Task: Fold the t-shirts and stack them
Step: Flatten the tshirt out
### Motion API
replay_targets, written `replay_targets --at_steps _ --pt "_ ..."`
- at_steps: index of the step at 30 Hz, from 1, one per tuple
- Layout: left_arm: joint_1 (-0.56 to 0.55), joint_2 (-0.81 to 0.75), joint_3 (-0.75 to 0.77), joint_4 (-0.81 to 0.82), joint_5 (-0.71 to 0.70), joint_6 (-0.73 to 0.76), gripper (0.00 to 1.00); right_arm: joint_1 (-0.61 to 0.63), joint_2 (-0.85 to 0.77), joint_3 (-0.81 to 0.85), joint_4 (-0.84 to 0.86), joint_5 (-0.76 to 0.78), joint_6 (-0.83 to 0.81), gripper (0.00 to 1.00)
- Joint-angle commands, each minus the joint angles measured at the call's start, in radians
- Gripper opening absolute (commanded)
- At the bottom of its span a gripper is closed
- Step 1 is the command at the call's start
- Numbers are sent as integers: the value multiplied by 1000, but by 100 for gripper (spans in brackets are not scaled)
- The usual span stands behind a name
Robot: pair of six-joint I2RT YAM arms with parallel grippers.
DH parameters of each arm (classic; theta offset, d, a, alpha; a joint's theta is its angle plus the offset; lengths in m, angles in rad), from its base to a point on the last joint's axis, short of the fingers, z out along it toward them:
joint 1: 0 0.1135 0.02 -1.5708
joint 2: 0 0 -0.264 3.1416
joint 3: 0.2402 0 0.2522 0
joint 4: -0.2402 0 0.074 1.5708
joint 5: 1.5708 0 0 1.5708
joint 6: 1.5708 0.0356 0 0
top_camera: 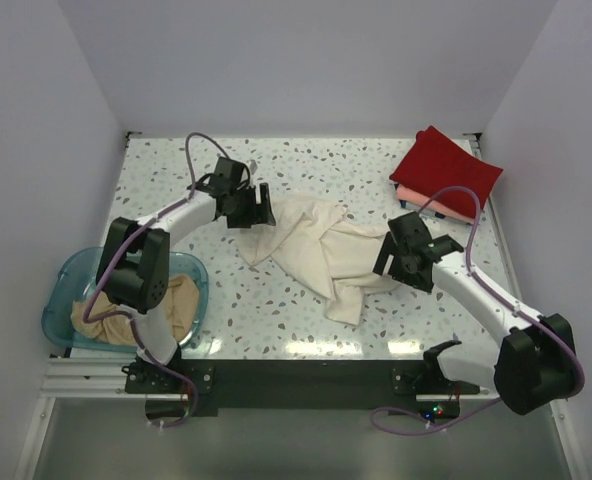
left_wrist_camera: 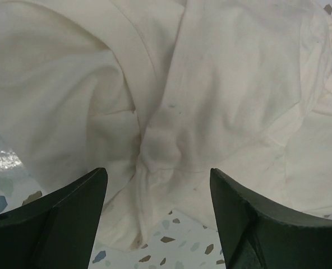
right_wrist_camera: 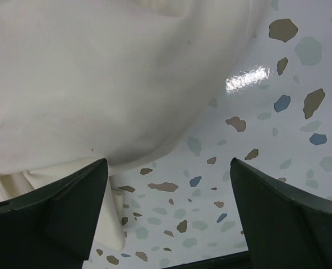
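The crumpled cream-white cotton t-shirt (top_camera: pixel 321 250) is soft, matt cloth, creased and with stitched seams. The folded red cloth t-shirt (top_camera: pixel 446 168) and the tan-beige cloth t-shirt (top_camera: pixel 184 305) look equally matt. The translucent blue plastic tub (top_camera: pixel 61 290) is smooth and shiny. The speckled terrazzo-pattern table (top_camera: pixel 276 320) is smooth and glossy, mirroring light. The right gripper (right_wrist_camera: pixel 169 168) has dark, matt, smooth fingers (right_wrist_camera: pixel 284 218).

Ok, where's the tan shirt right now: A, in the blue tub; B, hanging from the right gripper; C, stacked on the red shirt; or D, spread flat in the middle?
A: the tan shirt lies bunched inside the blue tub at the near left, and the one crumpled in the middle is the cream shirt.
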Motion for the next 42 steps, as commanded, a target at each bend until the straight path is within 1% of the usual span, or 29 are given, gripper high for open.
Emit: replay_targets --at_steps 1,10,14,15,16,17,18,19,20,21,22,23,24,25,26,30,31,33,34,36,37,39,40,42 --pt "-4 50 60 48 -18 41 78 -33 19 -3 40 -43 16 93" --pt "-10 126 66 109 11 32 77 -95 47 -57 140 -110 37 93" --pt "-9 155 66 138 56 20 73 -107 113 -80 183 -123 42 93" --pt "-9 162 64 143 60 17 72 -109 127 -80 198 -132 37 90" --pt "-9 168 66 145 63 17 67 -116 139 -81 207 -136 37 87" --pt "-9 177 66 146 73 17 63 -118 160 -80 220 -141 31 83" --pt "-9 180 64 149 77 15 57 -119 168 -77 226 -147 27 76" --pt "-9 186 64 152 91 15 43 -121 173 -64 227 -149 21 72" --pt "-9 189 66 158 97 12 36 -122 182 -58 234 -150 18 69" --pt "-7 192 72 158 100 9 20 -127 188 -49 234 -156 11 60" --pt "-6 198 77 155 102 8 13 -129 191 -38 237 -162 -4 53" --pt "-3 201 95 148 102 3 6 -136 202 -14 243 -173 -18 32" --pt "-1 203 106 148 102 0 1 -141 213 5 241 -184 -27 15" --pt "8 205 130 148 106 -3 0 -144 222 49 229 -179 -30 3" --pt "14 203 142 149 111 -15 0 -151 246 75 202 -179 -38 0" --pt "57 182 231 152 111 -51 0 -161 279 239 129 -173 -87 0" --pt "80 169 282 152 113 -58 0 -162 280 312 117 -167 -107 0" --pt "108 168 343 146 131 -81 0 -167 285 392 76 -159 -127 0" --pt "132 178 421 142 160 -87 0 -168 291 478 59 -155 -148 0" --pt "155 197 516 100 175 -92 0 -173 302 569 11 -143 -170 0" --pt "180 220 612 89 189 -92 0 -176 311 657 -4 -136 -189 0" --pt "201 238 704 79 209 -97 0 -181 323 745 -45 -112 -206 0" --pt "224 243 771 80 223 -94 0 -182 326 828 -61 -106 -220 0" --pt "246 225 794 108 223 -68 0 -190 333 899 -105 -77 -231 0"
